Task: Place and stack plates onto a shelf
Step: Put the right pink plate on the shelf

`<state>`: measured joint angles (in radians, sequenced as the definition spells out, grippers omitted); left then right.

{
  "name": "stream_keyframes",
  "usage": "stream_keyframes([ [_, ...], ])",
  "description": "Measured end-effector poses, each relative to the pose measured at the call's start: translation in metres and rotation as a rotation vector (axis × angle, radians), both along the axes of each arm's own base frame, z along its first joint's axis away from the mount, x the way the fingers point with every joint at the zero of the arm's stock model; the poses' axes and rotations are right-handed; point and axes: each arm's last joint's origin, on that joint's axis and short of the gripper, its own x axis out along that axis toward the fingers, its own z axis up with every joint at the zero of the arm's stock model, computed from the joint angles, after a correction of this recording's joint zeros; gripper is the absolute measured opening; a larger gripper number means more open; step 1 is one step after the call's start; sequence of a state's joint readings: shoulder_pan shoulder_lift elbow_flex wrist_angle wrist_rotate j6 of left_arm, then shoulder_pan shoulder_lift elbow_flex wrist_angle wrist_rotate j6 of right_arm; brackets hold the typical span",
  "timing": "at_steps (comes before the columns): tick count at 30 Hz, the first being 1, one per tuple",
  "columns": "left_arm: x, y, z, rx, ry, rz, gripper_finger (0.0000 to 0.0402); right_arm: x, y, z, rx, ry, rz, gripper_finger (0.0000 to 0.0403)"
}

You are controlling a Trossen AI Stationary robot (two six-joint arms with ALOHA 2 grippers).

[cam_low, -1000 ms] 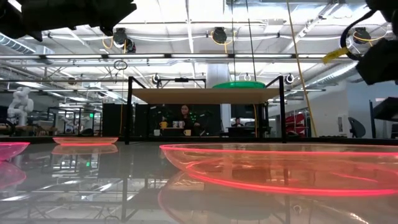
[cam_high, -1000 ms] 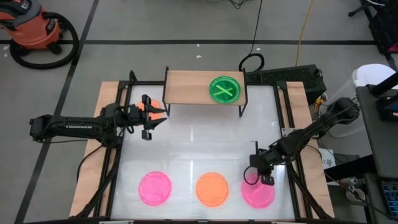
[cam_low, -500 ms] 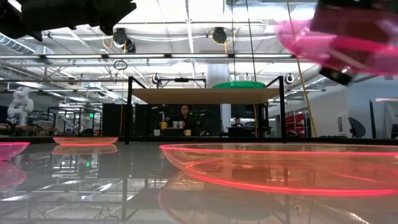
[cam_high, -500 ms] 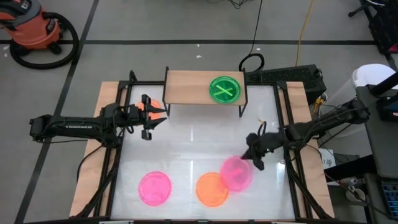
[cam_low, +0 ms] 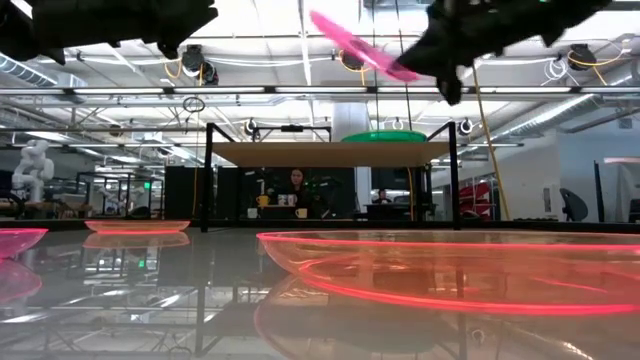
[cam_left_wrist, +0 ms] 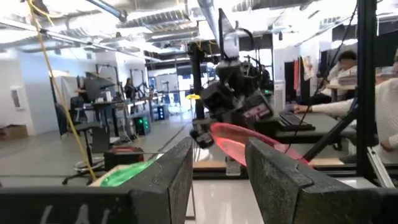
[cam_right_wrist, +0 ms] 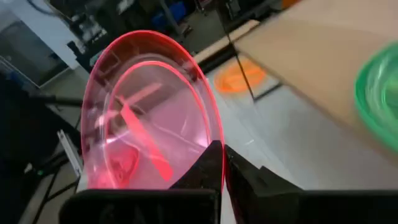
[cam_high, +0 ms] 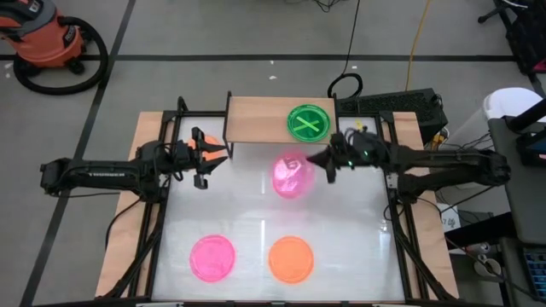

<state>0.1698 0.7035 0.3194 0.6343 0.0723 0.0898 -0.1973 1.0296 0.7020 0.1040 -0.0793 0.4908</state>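
The high view looks straight down on the whole white tabletop [cam_high: 256, 205] and both arms from well above; the low view sits at table-top height, facing level across it to the shelf [cam_low: 328, 153] and the room behind. Each wrist view looks forward past its own fingers, close in; all four share the raised pink plate [cam_high: 290, 176] and the shelf.

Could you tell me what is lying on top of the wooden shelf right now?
On the shelf lies one green plate, at its right end; the left half is bare wood. Whether more plates lie stacked under the green one cannot be seen.
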Motion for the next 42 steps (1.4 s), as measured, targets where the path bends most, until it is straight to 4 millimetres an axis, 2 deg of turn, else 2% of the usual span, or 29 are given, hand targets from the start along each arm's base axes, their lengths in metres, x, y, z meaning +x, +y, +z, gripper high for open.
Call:
stream_keyframes([
  [5, 0.004, 0.004, 0.007, -0.034, 0.134, 0.029, 0.0154, 0.03, -0.029, 0.024, -0.051, -0.016, -0.07, 0.0],
  [10, 0.005, 0.005, 0.021, -0.064, 0.283, 0.071, 0.0154, 0.063, -0.069, 0.036, -0.067, -0.004, -0.161, 0.0],
  [14, 0.004, 0.004, 0.029, -0.084, 0.334, 0.068, 0.0154, 0.085, -0.107, 0.033, -0.055, 0.022, -0.241, 0.0],
  [18, 0.004, 0.003, 0.027, -0.092, 0.359, 0.058, 0.0154, 0.098, -0.145, 0.017, -0.003, 0.036, -0.328, 0.0],
  [21, 0.004, 0.002, 0.024, -0.099, 0.387, 0.054, 0.0154, 0.104, -0.163, 0.004, 0.042, -0.013, -0.343, 0.0],
  [25, 0.003, 0.002, 0.021, -0.114, 0.414, 0.055, 0.0154, 0.112, -0.17, -0.003, 0.051, -0.081, -0.278, 0.0],
  [30, 0.003, 0.002, 0.021, -0.114, 0.415, 0.054, 0.0154, 0.114, -0.171, -0.017, 0.069, -0.019, -0.267, 0.0],
  [42, 0.004, 0.002, 0.021, -0.116, 0.414, 0.054, 0.0154, 0.113, -0.171, -0.019, -0.005, 0.033, -0.271, 0.0005],
])
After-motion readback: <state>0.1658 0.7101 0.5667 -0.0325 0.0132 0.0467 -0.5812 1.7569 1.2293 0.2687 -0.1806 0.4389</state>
